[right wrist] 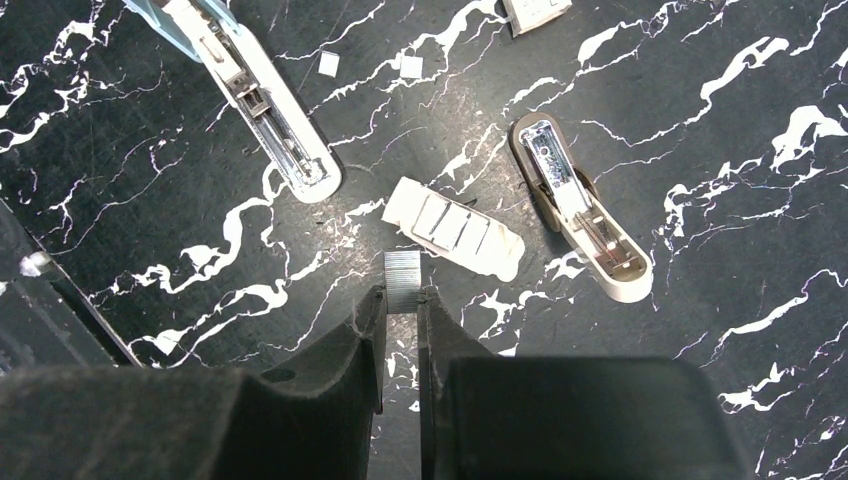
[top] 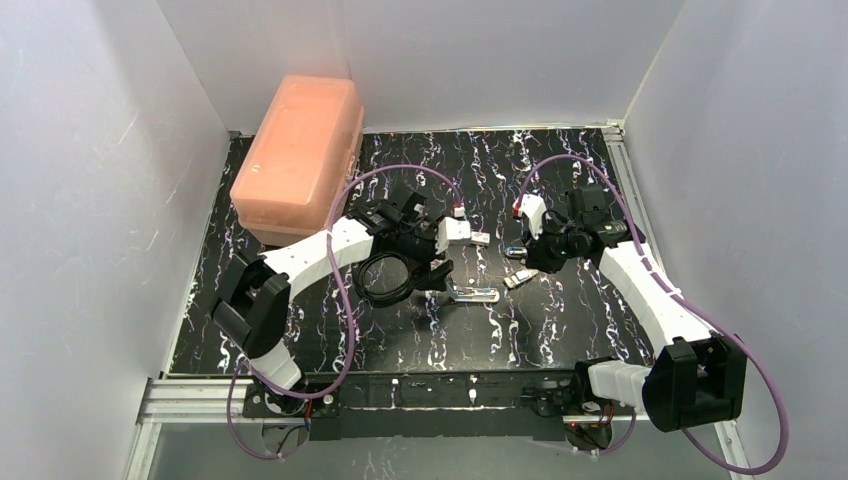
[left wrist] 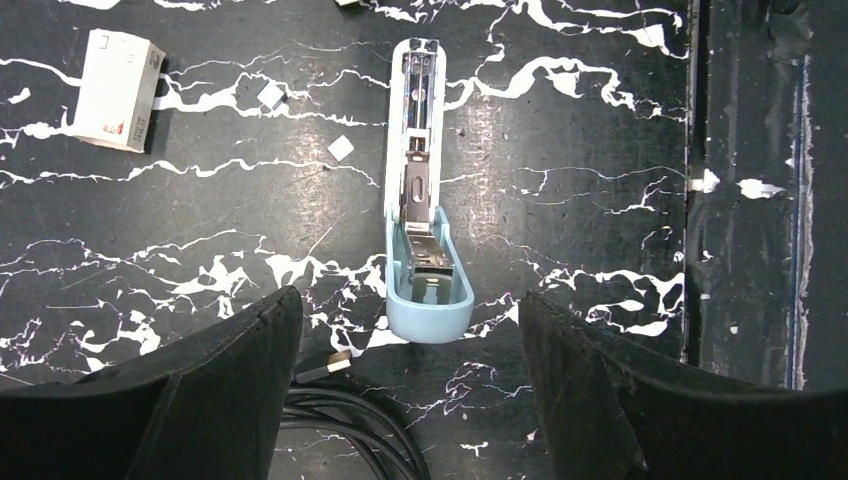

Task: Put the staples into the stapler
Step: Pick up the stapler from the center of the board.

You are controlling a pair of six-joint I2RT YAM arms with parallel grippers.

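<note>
The staples [right wrist: 403, 278] are pinched, partly hidden, by the right gripper [right wrist: 402, 305]; the left gripper [left wrist: 408, 305] is spread wide over the stapler [left wrist: 420, 180]. The box [left wrist: 118, 75] lettering is unreadable.

Robot lab cell — plain white walls [top: 450, 60], black marbled tabletop [top: 420, 345], aluminium frame rails [top: 190, 398]

left hand [left wrist: 407, 302] spread wide, pointing down | right hand [right wrist: 400, 300] pinched on staples [right wrist: 403, 277]

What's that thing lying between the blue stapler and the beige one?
A pale staple tray lies on the table between the blue stapler and the beige stapler. The right wrist view shows it best.
</note>
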